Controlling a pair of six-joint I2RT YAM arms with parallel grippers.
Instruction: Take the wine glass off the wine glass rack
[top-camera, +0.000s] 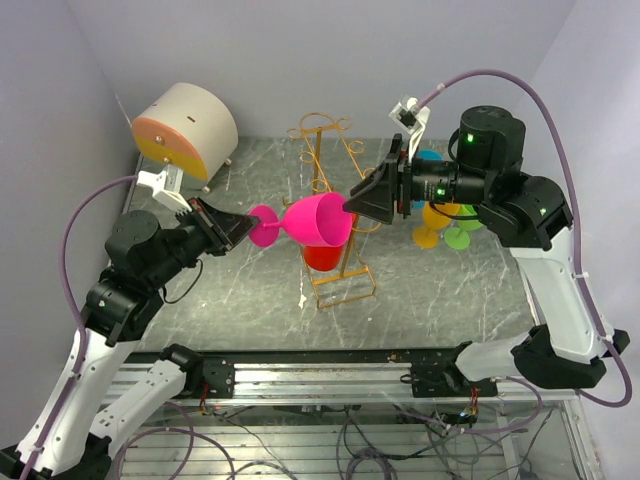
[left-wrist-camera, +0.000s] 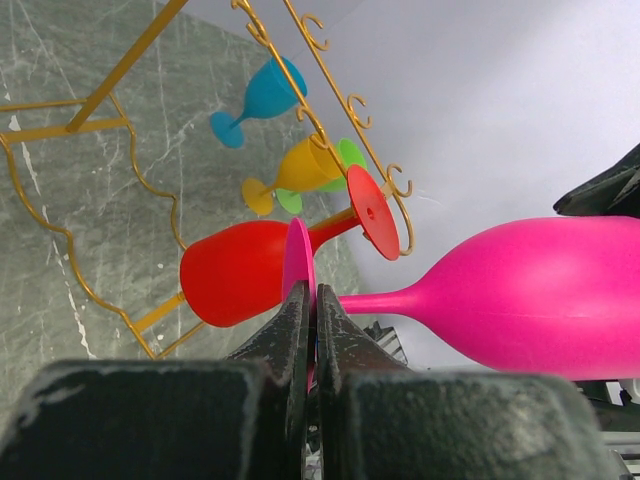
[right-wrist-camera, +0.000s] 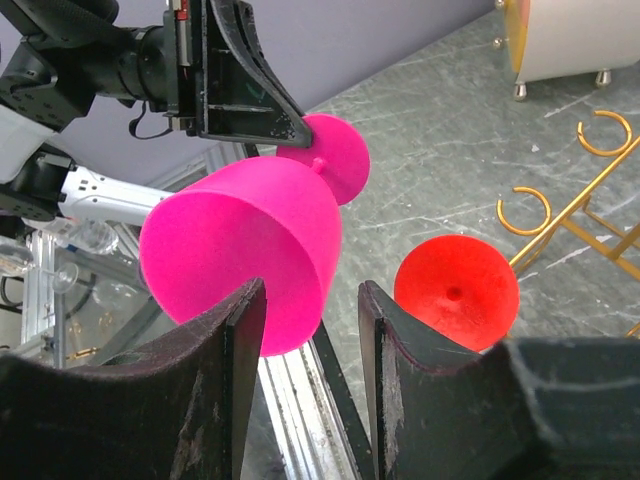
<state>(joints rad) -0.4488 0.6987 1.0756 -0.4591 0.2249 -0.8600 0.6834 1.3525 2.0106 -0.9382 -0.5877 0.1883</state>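
A pink wine glass (top-camera: 318, 220) (left-wrist-camera: 540, 295) (right-wrist-camera: 240, 255) hangs in the air on its side, in front of the golden wine glass rack (top-camera: 349, 265) (left-wrist-camera: 126, 63) (right-wrist-camera: 575, 205). My left gripper (top-camera: 240, 228) (left-wrist-camera: 315, 300) is shut on the thin edge of the glass's round foot. On the bowl side, my right gripper (top-camera: 350, 205) (right-wrist-camera: 310, 300) stands open, its fingers on either side of the bowl's rim without pinching it. A red glass (top-camera: 322, 257) (left-wrist-camera: 235, 272) (right-wrist-camera: 457, 290) still hangs from the rack by its foot.
Blue (top-camera: 430, 160) (left-wrist-camera: 262, 95), yellow (top-camera: 437, 215) (left-wrist-camera: 295, 170) and green (top-camera: 462, 235) (left-wrist-camera: 350, 155) glasses stand on the marble table right of the rack. A white drum with an orange face (top-camera: 185, 130) (right-wrist-camera: 580, 35) stands at the back left.
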